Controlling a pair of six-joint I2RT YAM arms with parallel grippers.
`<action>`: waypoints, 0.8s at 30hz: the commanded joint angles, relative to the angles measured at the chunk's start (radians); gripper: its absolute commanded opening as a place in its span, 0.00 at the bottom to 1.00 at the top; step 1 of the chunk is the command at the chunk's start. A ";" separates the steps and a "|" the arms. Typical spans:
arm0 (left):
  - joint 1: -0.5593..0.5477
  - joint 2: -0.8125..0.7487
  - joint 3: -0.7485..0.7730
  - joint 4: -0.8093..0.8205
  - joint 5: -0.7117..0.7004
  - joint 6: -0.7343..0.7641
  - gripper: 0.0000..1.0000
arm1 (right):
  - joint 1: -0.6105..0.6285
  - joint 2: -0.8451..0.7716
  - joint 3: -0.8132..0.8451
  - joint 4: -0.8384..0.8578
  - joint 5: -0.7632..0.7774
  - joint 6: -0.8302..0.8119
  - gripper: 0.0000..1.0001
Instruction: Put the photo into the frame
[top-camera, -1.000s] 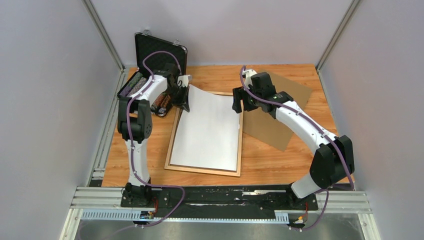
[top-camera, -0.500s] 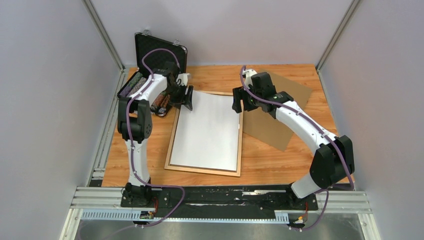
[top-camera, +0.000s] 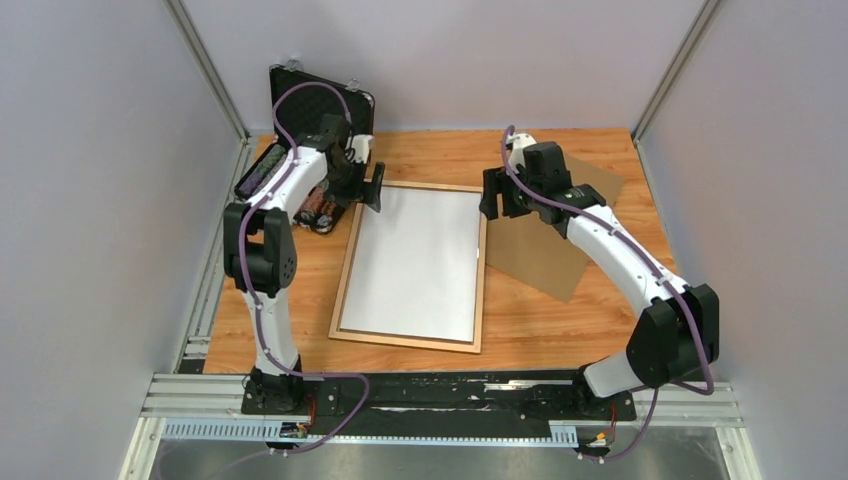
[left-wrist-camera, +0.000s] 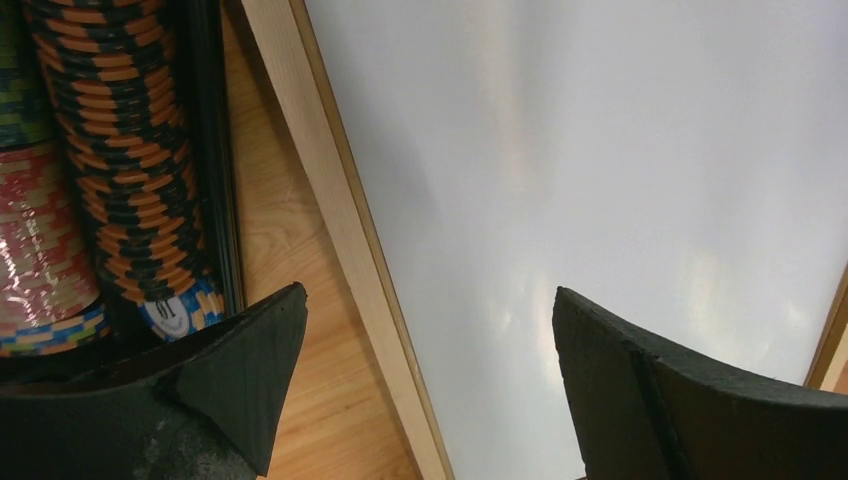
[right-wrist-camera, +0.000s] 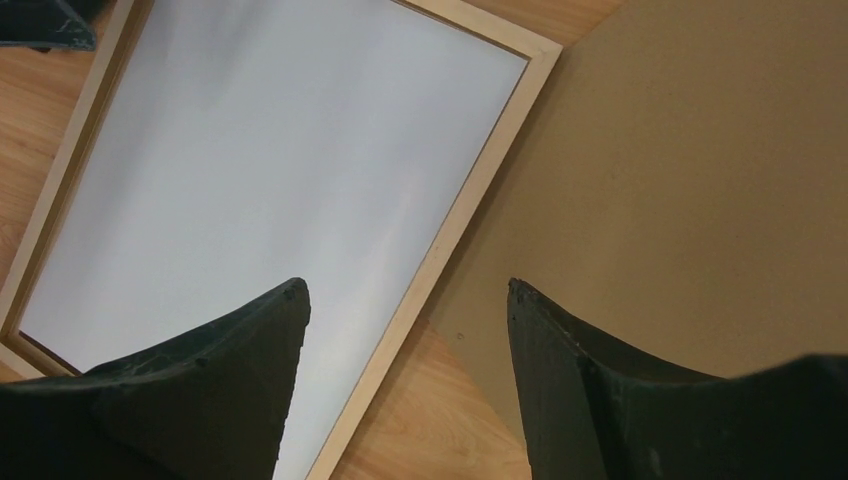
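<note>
- Wood-grain counter (top-camera: 420, 150) between plain grey walls carries every item.
- Far left: an open black case (top-camera: 300, 100), lid upright, holds rows of poker chips (left-wrist-camera: 110, 150). It sits just beside the frame's left rail and crowds any approach from that side.
- Left claw (left-wrist-camera: 428, 340): jaws spread wide with nothing between them, hovering over the frame's far-left corner.
- Centre: the frame (top-camera: 344, 275) lies flat. The photo (top-camera: 415, 265) lies inside its rails, white back up, apparently level.
- Handling, as a judgement: the photo is a thin, light, flexible sheet that would crease easily. Take it by an edge or corner only, or press it down lightly. The frame is stiff, thin moulding; grip a rail.
- Right claw (right-wrist-camera: 405, 330): jaws apart and empty, over the frame's far-right corner.
- Right: a brown backing board (top-camera: 545, 250) lies flat against the right rail. Whether it runs under the rail cannot be told.
</note>
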 joint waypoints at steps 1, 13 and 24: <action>-0.028 -0.150 -0.068 0.087 -0.021 0.031 1.00 | -0.062 -0.069 -0.029 0.056 -0.018 0.029 0.71; -0.212 -0.255 -0.280 0.259 -0.035 0.110 1.00 | -0.296 -0.139 -0.117 0.061 -0.040 0.044 0.80; -0.346 -0.182 -0.111 0.296 0.061 0.082 1.00 | -0.606 -0.093 -0.210 0.061 -0.176 0.073 0.86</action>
